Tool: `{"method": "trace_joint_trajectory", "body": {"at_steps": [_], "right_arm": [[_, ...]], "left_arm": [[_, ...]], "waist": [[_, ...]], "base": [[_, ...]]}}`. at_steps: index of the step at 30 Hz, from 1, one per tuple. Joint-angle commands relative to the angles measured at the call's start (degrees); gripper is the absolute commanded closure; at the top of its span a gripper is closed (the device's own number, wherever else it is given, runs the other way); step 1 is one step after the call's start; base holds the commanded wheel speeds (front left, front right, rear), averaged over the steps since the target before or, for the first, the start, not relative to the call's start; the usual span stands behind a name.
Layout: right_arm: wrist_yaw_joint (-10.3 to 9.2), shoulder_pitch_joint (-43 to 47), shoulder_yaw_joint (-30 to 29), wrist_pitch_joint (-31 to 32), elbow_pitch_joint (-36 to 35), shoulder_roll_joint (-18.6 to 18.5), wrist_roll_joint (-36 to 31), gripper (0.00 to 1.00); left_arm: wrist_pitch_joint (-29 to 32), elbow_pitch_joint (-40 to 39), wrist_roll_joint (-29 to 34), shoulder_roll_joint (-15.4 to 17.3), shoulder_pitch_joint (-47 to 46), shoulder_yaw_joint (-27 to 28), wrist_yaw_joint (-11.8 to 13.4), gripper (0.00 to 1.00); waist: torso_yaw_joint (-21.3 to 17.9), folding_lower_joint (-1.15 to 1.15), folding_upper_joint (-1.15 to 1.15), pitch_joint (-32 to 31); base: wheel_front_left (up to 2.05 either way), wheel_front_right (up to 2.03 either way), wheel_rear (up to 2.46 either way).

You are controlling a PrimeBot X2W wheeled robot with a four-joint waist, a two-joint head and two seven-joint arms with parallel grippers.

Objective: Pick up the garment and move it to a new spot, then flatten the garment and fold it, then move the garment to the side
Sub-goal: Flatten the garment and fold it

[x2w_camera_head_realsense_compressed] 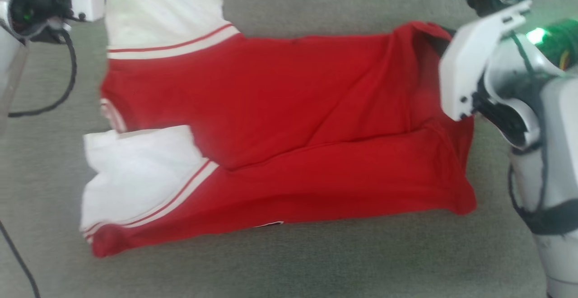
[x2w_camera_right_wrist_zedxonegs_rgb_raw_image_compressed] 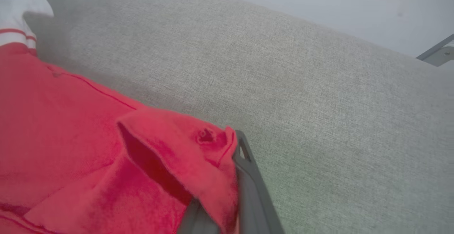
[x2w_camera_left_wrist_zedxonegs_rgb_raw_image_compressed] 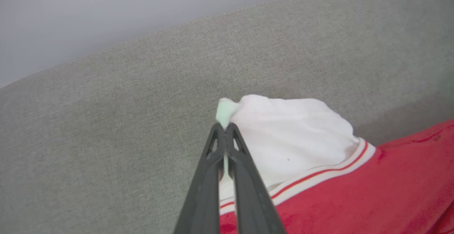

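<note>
The left claw is pinched narrow on the edge of a white sleeve panel of the red jersey-style cloth garment with white-and-red striped trim. A small tuft of white cloth pokes out just past its tips. The rest of the sleeve spreads to the right of its fingers, with the striped band and the red body beyond that.

The right claw is closed on a red corner at the garment's hem end. The cloth drapes over one dark finger and folds into an open pocket just left of it, while the other finger shows bare on the right of the fold.

From the head, the garment lies spread between the two claws on the grey woven fabric surface. A long crease runs across it from one claw's side to the other. A second white sleeve lies on the left claw's side, nearer the robot than the held one. Beyond the left claw's tips the grey surface rises to a pale wall.
</note>
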Motion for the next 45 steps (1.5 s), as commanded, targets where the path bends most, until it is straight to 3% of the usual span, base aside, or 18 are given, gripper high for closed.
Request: {"method": "trace_joint_trajectory", "body": {"at_steps": [1,6,10,21,26,31,36,37,39,40,42,43,44,45], "right_arm": [[0.0,1.48,-0.45,0.2,-0.77,-0.96,0.69,1.0],[0.0,5.1,-1.12,0.67,-2.98,-3.9,2.07,1.0],[0.0,8.92,-1.45,1.25,-5.19,-6.66,4.15,1.0],[0.0,19.28,-1.87,4.46,-10.14,-11.96,9.81,1.0],[0.0,23.72,-2.15,6.71,-10.73,-13.22,12.06,1.0],[0.0,26.84,-1.46,8.77,-9.99,-13.56,13.39,1.0],[0.0,27.97,-0.5,8.06,-7.59,-12.48,13.91,1.0],[0.0,27.99,-0.3,7.81,-7.15,-12.34,13.89,0.93],[0.0,27.85,0.22,7.58,-6.34,-12.18,13.72,0.23],[0.0,27.73,0.4,7.3,-5.99,-12.03,13.64,0.0],[0.0,27.37,0.38,6.85,-5.44,-11.6,13.67,0.0],[0.0,27.27,0.32,6.76,-5.35,-11.47,13.85,0.0],[0.0,27.19,0.16,6.49,-5.38,-11.43,13.86,0.0],[0.0,27.25,0.07,6.4,-5.54,-11.29,13.92,0.0]], "left_arm": [[0.33,-1.47,-0.32,0.68,1.47,-0.31,-0.03,1.0],[1.9,-7.51,-0.69,2.33,4.4,-0.63,1.97,1.0],[4.26,-16.46,-1.55,5.38,8.87,-0.9,5.44,1.0],[10.1,-48.16,-4.17,18.71,25.6,-1.66,20.71,1.0],[10.1,-57.3,-5.52,22.71,32.65,-2.15,26.3,1.0],[8.62,-59.28,-7.35,23.55,38.42,-3.17,28.55,1.0],[6.86,-55.87,-8.44,21.86,41.93,-4.22,28.05,1.0],[6.41,-54.78,-8.44,21.42,42.26,-4.43,27.53,1.0],[5.58,-52.27,-9.12,20.28,43.19,-4.59,26.79,1.0],[4.85,-51.26,-9.02,19.76,43.17,-4.54,26.47,0.77],[3.56,-49.21,-9.56,18.73,43.6,-4.13,25.96,0.58],[2.91,-48.44,-9.28,18.63,43.76,-4.05,25.65,0.36],[2.3,-47.65,-8.89,18.55,43.86,-4.0,25.52,0.01],[1.73,-47.21,-9.05,18.23,44.15,-3.92,25.32,0.0]], "waist": [[2.29,0.0,0.0,-2.59],[4.19,0.0,0.0,-4.94],[5.72,0.0,0.0,-6.81],[7.55,0.0,0.0,-9.33],[7.75,0.0,0.0,-9.56],[7.62,0.0,0.0,-9.83],[7.37,0.0,0.0,-10.77],[7.35,0.0,0.0,-11.0],[7.25,0.0,0.0,-11.57],[7.23,0.0,0.0,-11.86],[7.17,0.0,0.0,-12.63],[7.13,0.0,0.0,-13.01],[7.1,0.0,0.0,-13.4],[7.09,0.0,0.0,-13.8]], "base": [[0.0,0.0,0.0],[0.0,0.0,0.0],[0.0,0.0,0.0],[0.0,0.0,0.0],[0.0,0.0,0.0],[0.0,0.0,0.0],[0.0,0.0,0.0],[0.0,0.0,0.0],[0.0,0.0,0.0],[0.0,0.0,0.0],[0.0,0.0,0.0],[0.0,0.0,0.0],[0.0,0.0,0.0],[0.0,0.0,0.0]]}}
